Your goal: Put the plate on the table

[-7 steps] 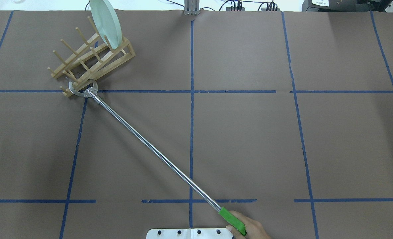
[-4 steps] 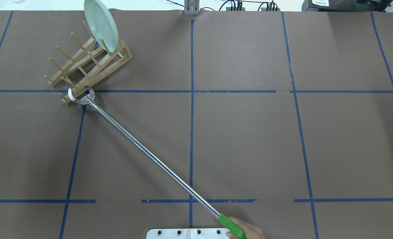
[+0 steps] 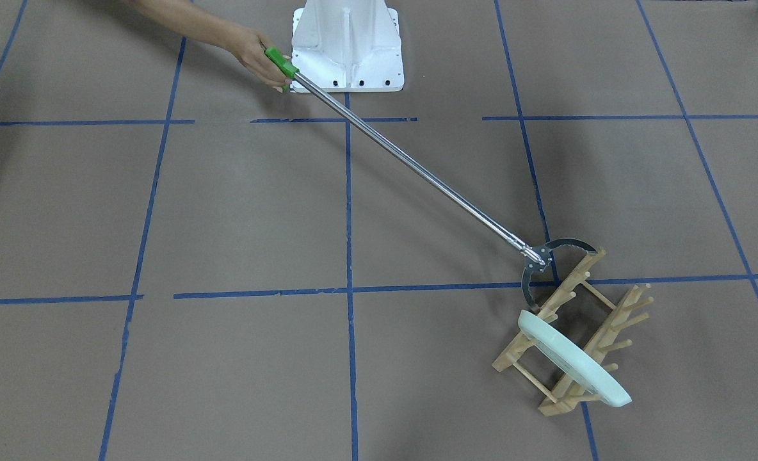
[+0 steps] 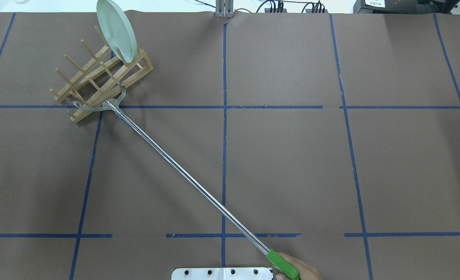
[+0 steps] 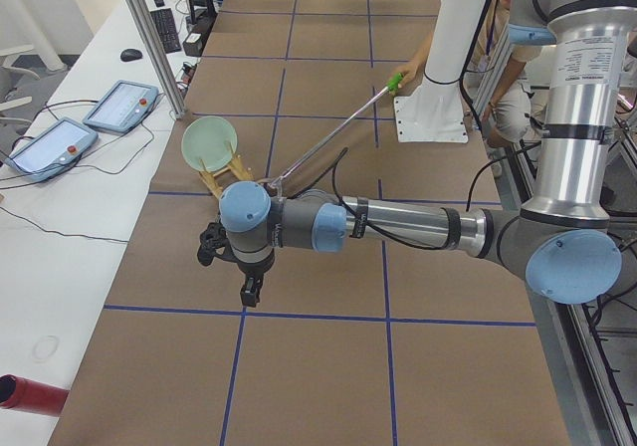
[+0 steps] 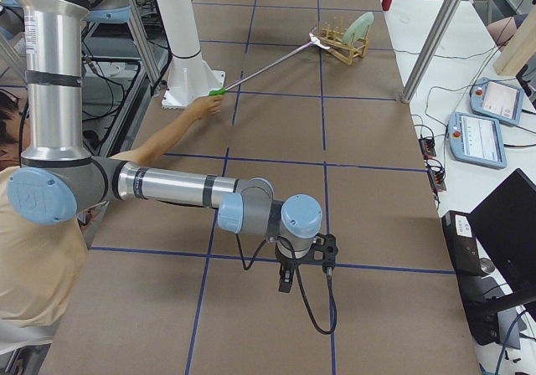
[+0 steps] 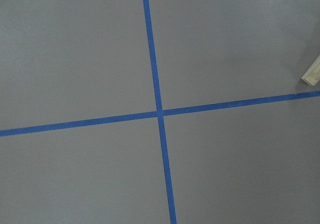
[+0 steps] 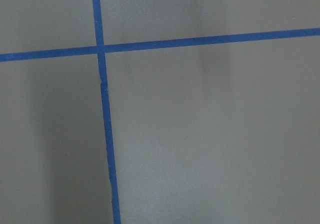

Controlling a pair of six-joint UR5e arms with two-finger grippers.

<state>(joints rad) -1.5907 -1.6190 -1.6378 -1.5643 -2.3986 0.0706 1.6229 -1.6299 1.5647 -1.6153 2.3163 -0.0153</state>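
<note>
The pale mint-green plate (image 4: 115,29) stands on edge in the far slot of a wooden peg rack (image 4: 83,83) at the table's (image 4: 292,155) far left. It also shows in the front view (image 3: 574,358) and the left side view (image 5: 208,139). My left gripper (image 5: 250,291) hangs over bare table well short of the rack. My right gripper (image 6: 285,279) hangs over the table's other end. Both show only in the side views, so I cannot tell whether they are open or shut.
A person's hand (image 4: 298,271) holds a long chrome reacher pole (image 4: 191,182) by its green grip. The pole's metal claw (image 4: 96,103) lies against the rack's near end. A rack corner (image 7: 311,75) shows in the left wrist view. The white robot base (image 3: 347,45) stands at mid-table.
The rack with the plate has slid a little left and turned. The reacher's claw has shifted against the rack's near end and spread wider, and the hand on the grip moved right.
</note>
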